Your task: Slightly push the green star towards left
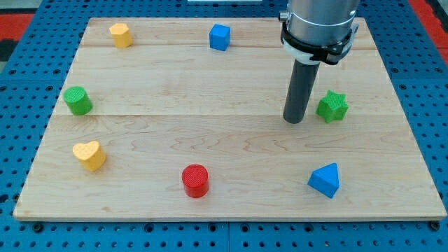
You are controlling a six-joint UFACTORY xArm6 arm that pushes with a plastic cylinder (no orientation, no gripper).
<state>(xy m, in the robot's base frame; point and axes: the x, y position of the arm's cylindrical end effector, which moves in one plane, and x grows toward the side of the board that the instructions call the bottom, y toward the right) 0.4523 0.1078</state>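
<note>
Wooden board [231, 70], from the view's left to right: green cylinder [78, 101]; yellow heart [89, 155] below it; yellow block [121, 34] at top; red cylinder [195, 180] near bottom edge; blue cube [220, 37] at top. My tip [294, 121], a bare rod without jaws, just left of green star [332, 106], contact not discernible. Blue triangular block [325, 180] at lower right.
</note>
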